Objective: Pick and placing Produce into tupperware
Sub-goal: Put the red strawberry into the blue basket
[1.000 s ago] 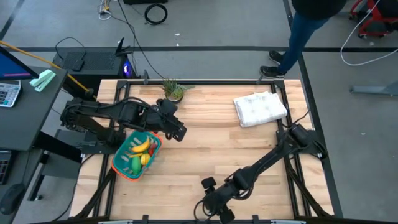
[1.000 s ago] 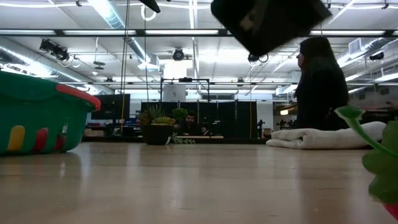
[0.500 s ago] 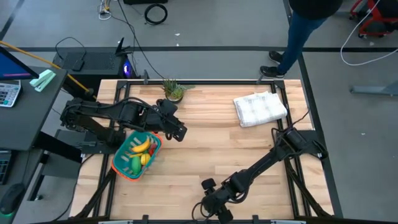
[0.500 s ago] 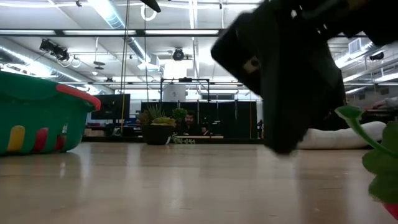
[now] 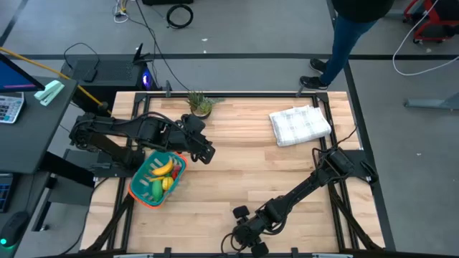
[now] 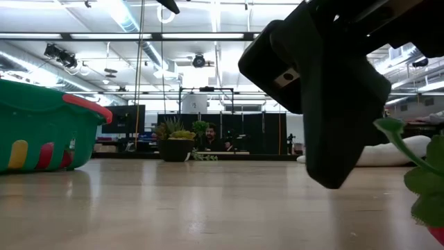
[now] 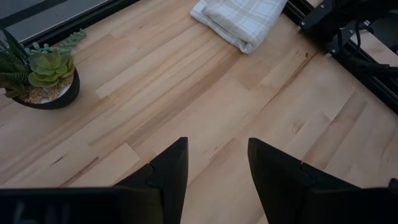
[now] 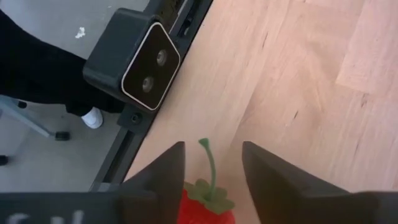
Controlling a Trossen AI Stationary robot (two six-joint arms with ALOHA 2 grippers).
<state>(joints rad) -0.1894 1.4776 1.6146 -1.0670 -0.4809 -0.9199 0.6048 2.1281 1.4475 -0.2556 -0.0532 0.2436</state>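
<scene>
The teal basket with an orange rim (image 5: 156, 178) sits near the table's left edge and holds a yellow banana, a green piece and small red pieces. In the low view the basket (image 6: 41, 132) is at the left. A red toy piece with a green stalk (image 8: 208, 202) lies at the near edge of the table, close to the low camera; its leaf (image 6: 423, 184) shows there. My right gripper (image 8: 212, 147) (image 5: 244, 233) is open above it, with one finger on either side of the piece. My left gripper (image 5: 206, 152) (image 7: 217, 142) is open over bare wood, just right of the basket.
A spiky potted plant (image 5: 199, 104) stands at the far edge. A folded white checked cloth (image 5: 300, 124) lies far right. The low camera housing (image 8: 134, 59) sits on the near table frame beside the red piece. Bare wood (image 5: 258, 165) lies between the arms. A person stands beyond the far side.
My right gripper has come down at the near edge of the table toward the red piece. In the low view it has grown from a dark shape at the top into a large one that fills the upper right.
</scene>
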